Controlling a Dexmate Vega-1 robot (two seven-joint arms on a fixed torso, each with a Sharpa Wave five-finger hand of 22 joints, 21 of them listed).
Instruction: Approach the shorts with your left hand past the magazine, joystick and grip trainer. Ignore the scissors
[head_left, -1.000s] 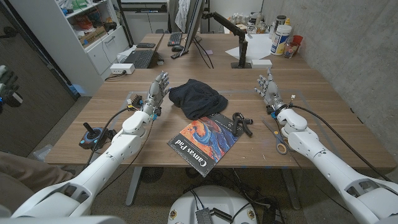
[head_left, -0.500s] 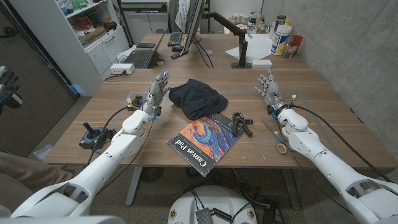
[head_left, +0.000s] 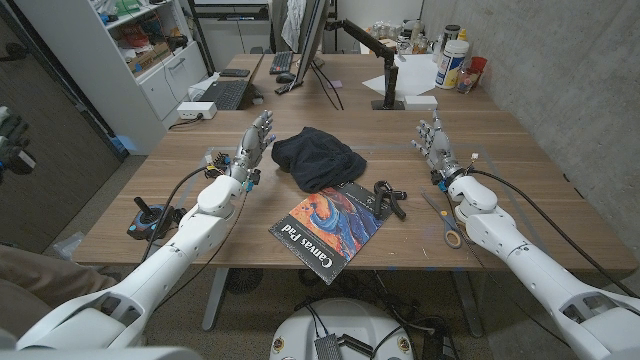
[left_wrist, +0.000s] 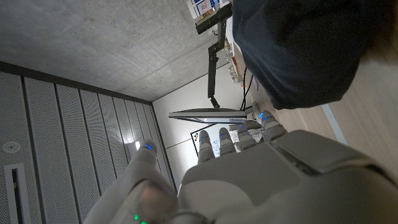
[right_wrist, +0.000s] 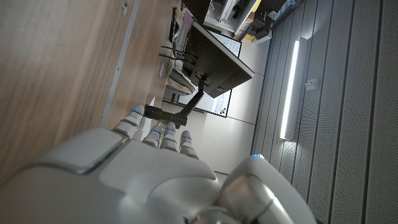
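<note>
We see a wooden bench (head_left: 300, 285) stretching across the head view, and we order what lies on it from largest to smallest. The shorts (head_left: 316, 157), a dark crumpled heap, sit just above the middle of the frame. Below them lies the magazine (head_left: 326, 230), angled with its cover up. Our left hand (head_left: 252, 147) stands just left of the shorts, close to their edge, its fingers apart and holding nothing; we judge it is placed there to reach the cloth. Our right hand (head_left: 434, 145) waits upright at right of centre, also spread and empty, well apart from the shorts. The grip trainer (head_left: 388, 198) lies beside the magazine's right corner. The scissors (head_left: 447, 226) lie further right. The joystick (head_left: 146, 215) stands at far left.
</note>
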